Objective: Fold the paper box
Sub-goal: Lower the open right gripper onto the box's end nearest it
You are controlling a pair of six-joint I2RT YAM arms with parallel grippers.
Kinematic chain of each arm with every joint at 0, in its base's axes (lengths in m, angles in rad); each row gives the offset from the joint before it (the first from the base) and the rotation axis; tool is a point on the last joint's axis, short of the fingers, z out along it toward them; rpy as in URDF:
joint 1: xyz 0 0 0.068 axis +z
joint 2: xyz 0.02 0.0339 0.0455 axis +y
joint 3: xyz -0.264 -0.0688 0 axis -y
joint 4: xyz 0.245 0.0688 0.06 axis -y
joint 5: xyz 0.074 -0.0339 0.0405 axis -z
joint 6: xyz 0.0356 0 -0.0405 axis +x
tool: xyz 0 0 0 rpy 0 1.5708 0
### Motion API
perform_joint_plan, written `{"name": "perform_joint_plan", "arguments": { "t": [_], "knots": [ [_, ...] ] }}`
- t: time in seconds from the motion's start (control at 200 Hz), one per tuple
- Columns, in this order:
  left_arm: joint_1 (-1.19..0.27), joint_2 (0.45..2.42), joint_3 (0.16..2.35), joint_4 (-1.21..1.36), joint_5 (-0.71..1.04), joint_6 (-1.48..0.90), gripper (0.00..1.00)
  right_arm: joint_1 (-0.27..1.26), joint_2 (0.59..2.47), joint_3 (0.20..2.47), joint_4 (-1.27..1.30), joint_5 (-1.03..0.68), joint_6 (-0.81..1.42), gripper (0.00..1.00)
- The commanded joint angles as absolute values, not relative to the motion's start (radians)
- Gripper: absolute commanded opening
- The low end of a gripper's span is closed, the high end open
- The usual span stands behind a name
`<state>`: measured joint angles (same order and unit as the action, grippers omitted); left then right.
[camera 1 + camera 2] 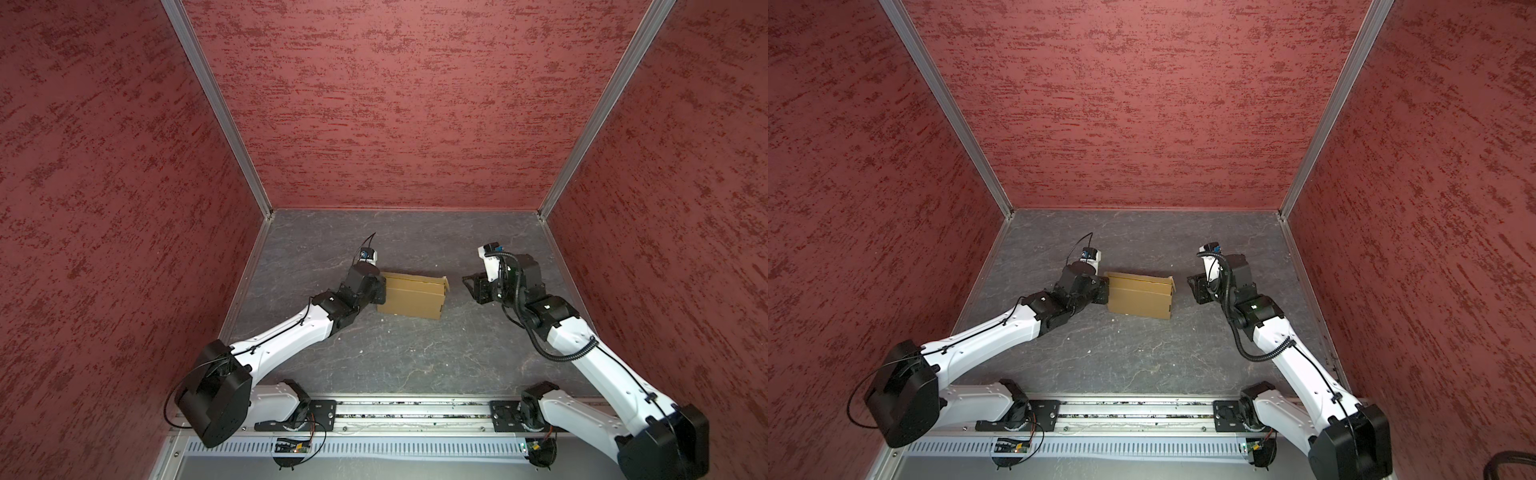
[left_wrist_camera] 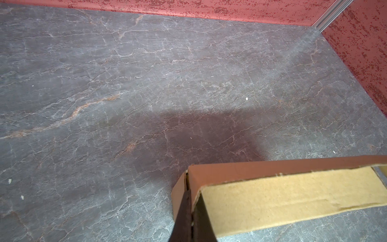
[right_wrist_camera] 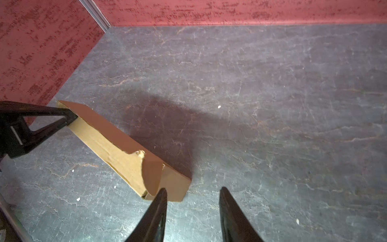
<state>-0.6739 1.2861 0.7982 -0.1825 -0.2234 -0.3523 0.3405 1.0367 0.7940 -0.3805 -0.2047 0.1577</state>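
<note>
Closest to the lens, at the bottom of both top views, runs the metal rail (image 1: 415,409) that carries the bases of both arms. Red textured walls (image 1: 395,104) close in three sides of the grey, veined surface (image 1: 415,357). Left arm (image 1: 286,332) extends in from the left and right arm (image 1: 582,353) from the right, both white with black joints.

Between their tips the box (image 1: 411,297) (image 1: 1140,297) sits on the surface at about mid-depth. It is a shallow brown cardboard shape with its long side running across the view.

Left jaws are pinched tight on the thin wall at the box's left end. The left wrist view shows cardboard between the two dark fingers (image 2: 185,211). Right jaws stand partly apart with nothing between them, near the box's right end but clear of it in both top views.

A rounded flap (image 3: 151,174) curls over at that end. Small pale specks (image 3: 219,106) dot the surface.
</note>
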Motion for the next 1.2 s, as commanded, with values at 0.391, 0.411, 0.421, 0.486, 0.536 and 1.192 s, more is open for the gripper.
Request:
{"name": "perform_joint_plan", "arguments": {
  "t": [0.391,0.411,0.421,0.486,0.536,1.192],
  "knots": [
    [-0.693,1.305,0.751,-0.262,-0.219,-0.369,0.0,0.367,1.161,0.853,-0.409,-0.269,0.187,0.4],
    [-0.693,1.306,0.75,-0.263,-0.22,-0.37,0.0,0.371,1.167,0.855,-0.41,-0.272,0.186,0.4],
    [-0.693,1.305,0.751,-0.262,-0.22,-0.371,0.0,0.373,1.17,0.859,-0.411,-0.272,0.185,0.4],
    [-0.692,1.304,0.749,-0.26,-0.22,-0.371,0.0,0.389,1.185,0.869,-0.411,-0.277,0.177,0.4],
    [-0.693,1.304,0.747,-0.258,-0.22,-0.371,0.0,0.399,1.189,0.876,-0.413,-0.277,0.173,0.4],
    [-0.7,1.31,0.738,-0.244,-0.218,-0.376,0.0,0.446,1.212,0.896,-0.422,-0.309,0.154,0.38]
  ]
}}
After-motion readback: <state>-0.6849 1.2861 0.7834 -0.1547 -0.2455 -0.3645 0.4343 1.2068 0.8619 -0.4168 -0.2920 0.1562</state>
